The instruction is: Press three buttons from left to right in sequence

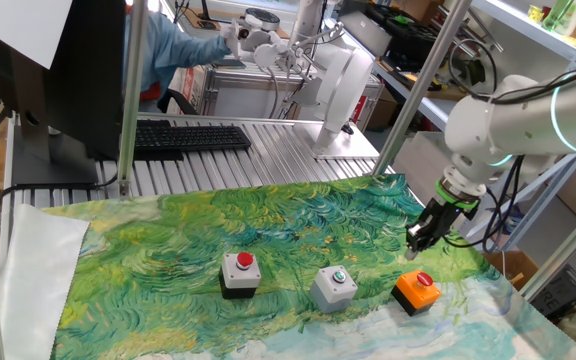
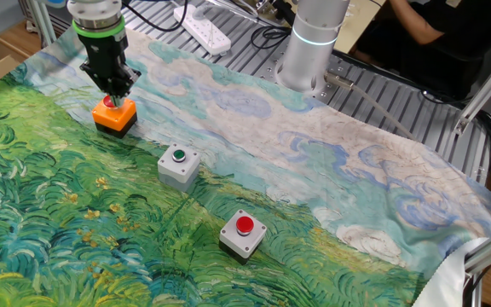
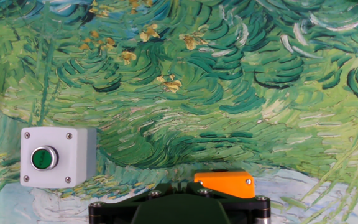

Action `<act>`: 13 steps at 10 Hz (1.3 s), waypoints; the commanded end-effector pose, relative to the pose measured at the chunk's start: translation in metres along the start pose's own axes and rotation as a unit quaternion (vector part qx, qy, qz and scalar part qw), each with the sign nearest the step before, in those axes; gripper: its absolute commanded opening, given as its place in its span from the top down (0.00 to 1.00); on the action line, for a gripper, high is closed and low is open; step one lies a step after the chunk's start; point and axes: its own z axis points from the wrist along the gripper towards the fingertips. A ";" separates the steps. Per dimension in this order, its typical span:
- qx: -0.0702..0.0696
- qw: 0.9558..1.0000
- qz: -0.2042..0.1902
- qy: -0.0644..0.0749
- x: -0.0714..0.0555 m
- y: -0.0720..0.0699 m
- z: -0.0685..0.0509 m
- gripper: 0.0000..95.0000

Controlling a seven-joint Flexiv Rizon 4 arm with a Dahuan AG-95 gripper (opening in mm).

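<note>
Three button boxes stand in a row on the painted cloth. The black-and-white box with a red button (image 1: 240, 275) is at the left and also shows in the other fixed view (image 2: 243, 234). The grey box with a green button (image 1: 335, 286) (image 2: 178, 165) (image 3: 58, 157) is in the middle. The orange box with a red button (image 1: 417, 291) (image 2: 114, 116) (image 3: 224, 184) is at the right. My gripper (image 1: 418, 240) (image 2: 114, 89) points down just above the orange box. I cannot tell whether it touches the button, and no view shows a gap or contact between the fingertips.
The green and blue painted cloth (image 1: 168, 250) covers the table. Behind it lie a black keyboard (image 1: 188, 137) and a white robot base (image 2: 314, 43). Metal frame posts (image 1: 131, 90) stand at the table's edge. A power strip (image 2: 207, 32) lies near the base.
</note>
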 end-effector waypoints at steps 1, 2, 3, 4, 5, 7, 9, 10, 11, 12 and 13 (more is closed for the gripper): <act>0.000 1.000 0.000 0.002 0.001 0.001 0.000 1.00; 0.000 1.000 0.000 0.002 0.001 0.002 0.000 1.00; 0.000 1.000 0.000 0.001 0.002 0.005 -0.001 1.00; 0.000 1.000 0.001 0.001 0.001 0.011 -0.003 1.00; 0.001 1.000 0.002 0.002 0.000 0.025 -0.008 1.00; 0.003 1.000 0.007 0.002 -0.003 0.053 -0.014 1.00; 0.004 1.000 0.017 0.002 -0.003 0.092 -0.022 1.00; 0.005 1.000 0.019 0.002 -0.003 0.105 -0.023 1.00; 0.006 1.000 0.022 0.002 -0.002 0.114 -0.022 1.00; 0.006 1.000 0.024 0.001 -0.003 0.121 -0.020 1.00; 0.007 1.000 0.027 0.001 -0.003 0.127 -0.016 1.00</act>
